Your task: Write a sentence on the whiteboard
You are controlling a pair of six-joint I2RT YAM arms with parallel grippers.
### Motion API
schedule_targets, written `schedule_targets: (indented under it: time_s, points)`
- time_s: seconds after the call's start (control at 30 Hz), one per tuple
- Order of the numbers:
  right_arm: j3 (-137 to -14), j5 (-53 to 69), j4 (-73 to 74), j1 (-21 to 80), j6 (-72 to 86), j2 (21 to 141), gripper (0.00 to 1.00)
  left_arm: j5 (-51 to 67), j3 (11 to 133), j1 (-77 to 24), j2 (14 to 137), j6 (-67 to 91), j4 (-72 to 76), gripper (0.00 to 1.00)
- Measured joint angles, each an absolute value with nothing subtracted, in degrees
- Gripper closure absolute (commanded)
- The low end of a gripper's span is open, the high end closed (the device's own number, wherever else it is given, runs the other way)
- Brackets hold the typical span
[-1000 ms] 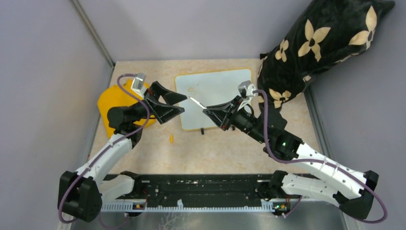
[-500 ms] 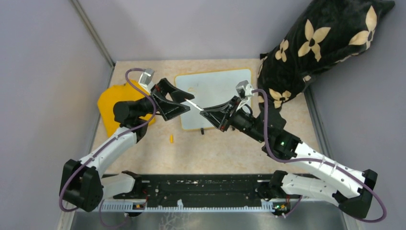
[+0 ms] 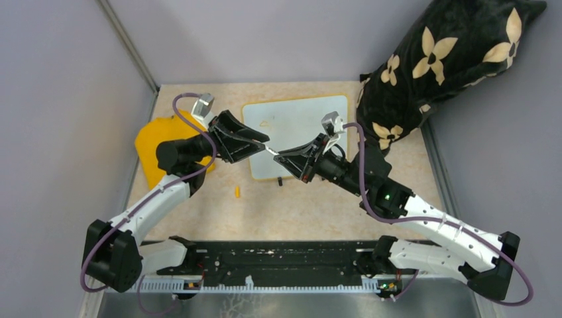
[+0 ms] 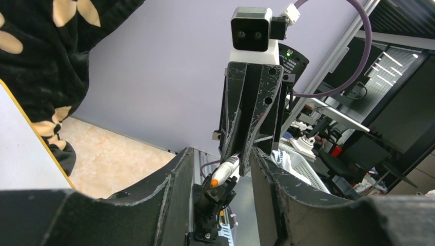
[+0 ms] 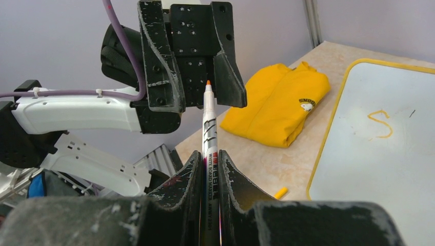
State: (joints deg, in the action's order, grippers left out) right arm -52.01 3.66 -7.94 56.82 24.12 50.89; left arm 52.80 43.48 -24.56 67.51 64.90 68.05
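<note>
— What has your right tool (image 3: pixel 281 154) got?
— It is clamped on the marker (image 5: pixel 209 133), with the orange tip pointing straight out ahead of it.
— And your left tool (image 3: pixel 264 142)?
— Its jaws stand apart, one on each side of that tip, with a gap showing.
— Where's the whiteboard (image 3: pixel 301 116)?
— Flat on the tabletop (image 3: pixel 318 199), below both my tools. One orange S (image 5: pixel 380 123) is on it, toward its far edge. The yellow cloth (image 5: pixel 277 102) lies behind my left tool.
</note>
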Motion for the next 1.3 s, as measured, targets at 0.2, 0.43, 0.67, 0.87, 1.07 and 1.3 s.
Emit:
schedule_targets:
  time_s: [0.2, 0.43, 0.67, 0.87, 1.07, 1.3]
  points:
    - [-52.0, 4.0, -8.1, 56.8, 24.1, 51.5, 1.00, 52.8, 43.5, -24.8, 67.5, 64.9, 68.2, 0.54]
    - [-52.0, 4.0, -8.2, 56.8, 24.2, 51.6, 1.00, 52.9, 43.4, -25.5, 67.5, 64.9, 68.2, 0.55]
    - [-52.0, 3.4, -8.7, 56.8, 24.2, 51.5, 1.00, 52.9, 42.8, -26.1, 67.5, 65.4, 68.3, 0.64]
    - [-51.7, 2.9, -9.4, 56.8, 24.2, 51.4, 1.00, 52.8, 42.4, -26.3, 67.6, 66.0, 68.6, 0.67]
    - [-51.7, 2.9, -9.5, 56.8, 24.2, 51.4, 1.00, 52.5, 42.4, -26.4, 67.8, 66.2, 68.7, 0.77]
    - [-51.6, 3.2, -10.1, 56.8, 24.1, 51.3, 1.00, 52.2, 42.4, -26.4, 67.8, 67.9, 69.4, 1.00]
